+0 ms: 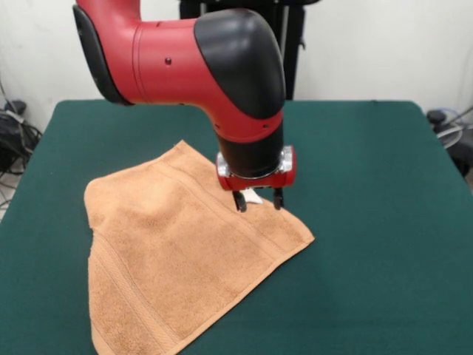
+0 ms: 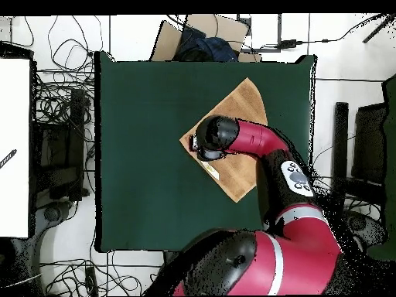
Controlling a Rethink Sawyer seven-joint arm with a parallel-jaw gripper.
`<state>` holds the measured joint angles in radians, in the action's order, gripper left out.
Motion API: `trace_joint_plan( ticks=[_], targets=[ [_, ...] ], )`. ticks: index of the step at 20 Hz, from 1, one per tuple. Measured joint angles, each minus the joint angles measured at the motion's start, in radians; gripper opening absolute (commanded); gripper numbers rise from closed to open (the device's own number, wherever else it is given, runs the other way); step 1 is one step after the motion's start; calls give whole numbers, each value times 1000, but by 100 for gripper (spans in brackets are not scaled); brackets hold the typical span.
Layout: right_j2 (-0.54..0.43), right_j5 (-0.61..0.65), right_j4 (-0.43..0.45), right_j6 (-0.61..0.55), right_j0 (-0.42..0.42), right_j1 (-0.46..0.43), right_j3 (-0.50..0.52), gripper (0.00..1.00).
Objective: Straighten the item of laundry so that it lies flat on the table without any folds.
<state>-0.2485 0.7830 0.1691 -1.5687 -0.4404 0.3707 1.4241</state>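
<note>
One orange-brown terry towel (image 1: 177, 251) is lying spread on the dark green counter (image 1: 369, 222), and it is looking mostly flat, with woven border bands running along its edges. Near its left corner in the front view the cloth is folded under, and the edge there is looking a little uneven. A small white label (image 1: 253, 196) is showing at the towel's upper right edge, right between the two dark fingertips. No containers are standing on the counter.

The towel is sitting turned like a diamond, so that its corners, not its sides, are facing the counter's edges. In the front view its long axis is running from the bottom left toward the upper right, and one corner is pointing right. In the overhead view the towel (image 2: 244, 108) is occupying the counter's right half.

The gripper (image 1: 259, 200) is hanging over the label edge, its jaws standing fully open and clamping nothing that I can make out.
</note>
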Motion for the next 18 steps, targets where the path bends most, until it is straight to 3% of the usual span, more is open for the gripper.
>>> trace_joint_plan(
  ticks=[18],
  targets=[
    [23, 0, 21, 0, 22, -21, -6, 100]
  ],
)
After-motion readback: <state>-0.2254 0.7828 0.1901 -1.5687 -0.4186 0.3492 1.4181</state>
